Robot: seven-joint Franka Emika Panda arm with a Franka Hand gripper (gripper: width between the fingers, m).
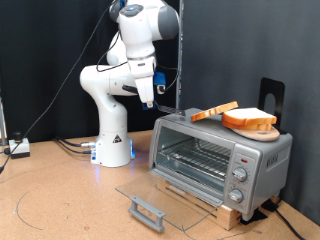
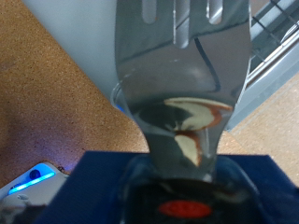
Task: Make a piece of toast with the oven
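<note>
Cork-brown tabletop (image 1: 60, 200) runs under everything. Up above it the gripper (image 1: 150, 98) hangs beside the arm's white base. In the wrist view its dark blue fingers (image 2: 103, 187) sit clamped on either side of a black handle, and from there a slotted metal spatula (image 2: 182, 65) runs out ahead of them.

Well off from the fingers and about level with them, the piece of toast (image 1: 213, 111) lies tilted on the roof of the oven (image 1: 255, 160), leaning on a thicker pile of slices (image 1: 250, 120). Lower down, the glass door (image 1: 160, 195) is dropped flat open and the wire rack (image 1: 195, 155) looks bare.

So I'd judge the loading step is only just under way, and it would need the blade brought in low and flat. Open air lies between the fingers and the oven. The roof's front edge and the jutting door are the things to clear.
</note>
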